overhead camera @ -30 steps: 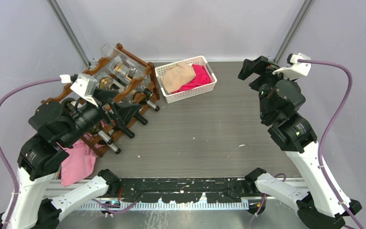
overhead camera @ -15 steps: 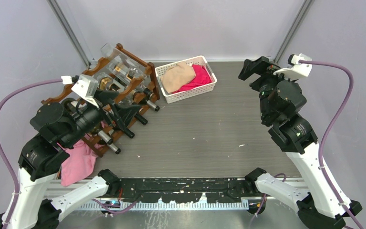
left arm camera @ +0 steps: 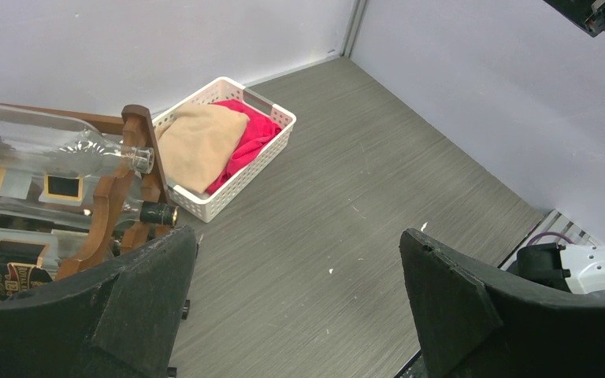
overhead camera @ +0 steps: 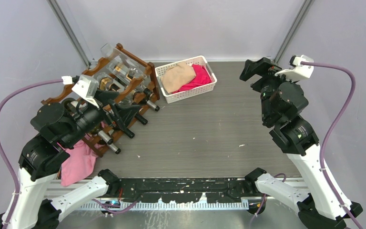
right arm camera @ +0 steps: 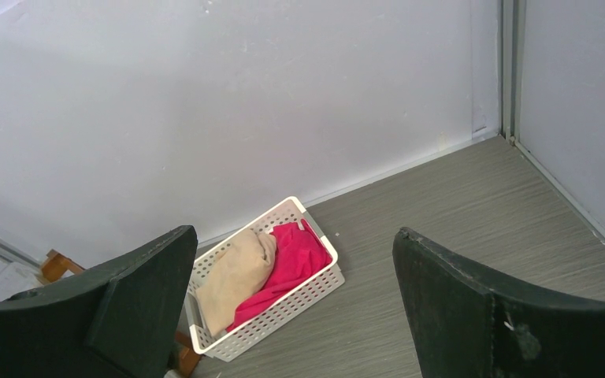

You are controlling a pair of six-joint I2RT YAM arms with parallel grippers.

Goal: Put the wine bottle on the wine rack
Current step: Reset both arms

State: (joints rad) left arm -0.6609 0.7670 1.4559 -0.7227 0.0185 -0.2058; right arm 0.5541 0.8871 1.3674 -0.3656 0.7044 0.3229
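The left gripper (overhead camera: 124,113) is being held wide open, and nothing is being gripped between its fingers (left arm camera: 138,299). It is being kept in the air just in front of the rack (overhead camera: 148,71), above the necks that are sticking out toward the middle of the table (overhead camera: 209,133).

The rack is being seen at the far left of the table, set at an angle. Bottles (overhead camera: 116,69) are being carried in its tiers, lying on their sides (which of them the task means cannot be told). In the left wrist view a clear bottle (left arm camera: 47,146) is being cradled on the top rail, its mouth pointing toward the basket (left arm camera: 244,181). A clear bottle (left arm camera: 154,213) with a black cap is being held one tier lower.

The right gripper (overhead camera: 255,71) is being held raised at the far right, well apart from the rack, with its jaws spread wide and nothing between them.

The basket is being seen just beside the rack's far end, with a tan cloth (overhead camera: 177,76) and a red cloth (overhead camera: 198,76) lying in it. A pink cloth (overhead camera: 78,164) is being partly covered by the left arm at the near left edge, beside the rack's near end.
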